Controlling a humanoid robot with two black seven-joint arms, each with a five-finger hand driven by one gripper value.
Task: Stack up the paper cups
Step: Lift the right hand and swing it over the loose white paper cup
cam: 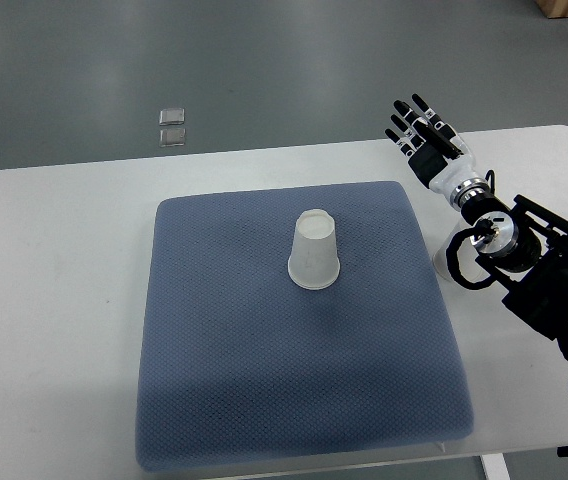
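Note:
One white paper cup [315, 252] stands upside down near the middle of the blue-grey mat [294, 400]. It may be more than one cup nested; I cannot tell. My right hand [422, 132] is up at the far right of the white table, beyond the mat's far right corner and well away from the cup. Its fingers are stretched out and hold nothing. The right arm [534, 265] reaches in from the right edge. No left arm shows.
The mat lies on a white table [64, 300] with bare strips on its left and right sides. Two small clear square things [172, 126] lie on the grey floor beyond the table's far edge.

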